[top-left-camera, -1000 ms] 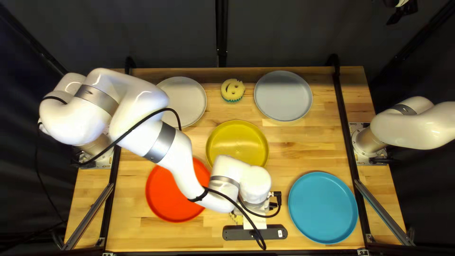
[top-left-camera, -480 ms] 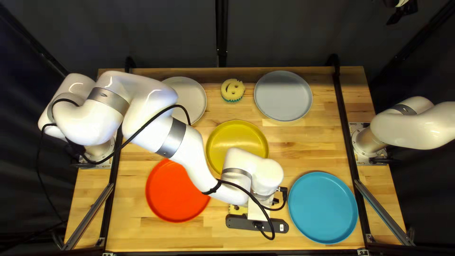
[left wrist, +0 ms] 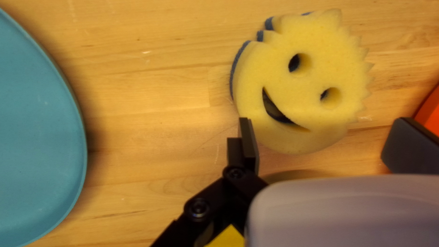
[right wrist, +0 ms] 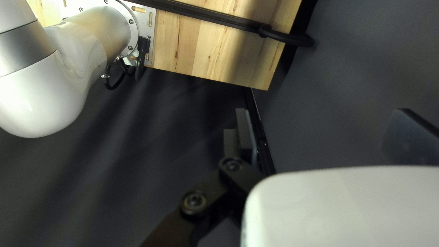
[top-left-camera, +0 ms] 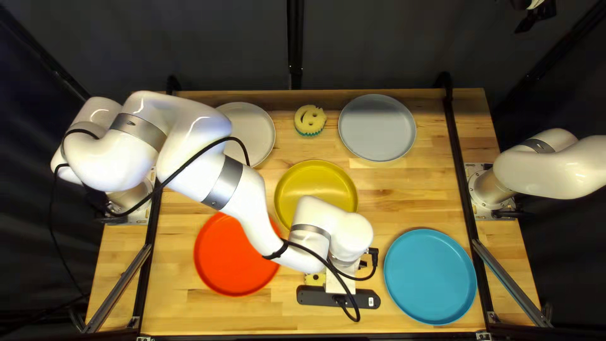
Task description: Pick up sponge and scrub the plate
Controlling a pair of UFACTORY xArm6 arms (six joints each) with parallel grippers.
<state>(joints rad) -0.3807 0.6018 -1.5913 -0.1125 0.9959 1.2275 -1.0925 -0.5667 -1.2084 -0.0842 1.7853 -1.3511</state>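
Above the table (top-left-camera: 404, 192), the left arm (top-left-camera: 227, 186) is being held across the yellow plate (top-left-camera: 314, 183) and the red plate (top-left-camera: 230, 256); were the forearm dropped too low, a rim might be struck. The sponge (left wrist: 308, 82) is being supported by bare wood between the red plate and the blue plate (top-left-camera: 430, 276). It is being straddled, ungripped, by the left pincer (left wrist: 323, 130), widely spread; as its margin is being overlapped by one fingertip in view, the foam might be pressed or nudged aside if descent is not centred first. The right pincer (right wrist: 324, 130), also spread and empty, is being kept off the table. Edges: the table's near edge is being left just beyond the sponge; sideways travel is being bounded by the blue and red rims, with open wood being offered between.
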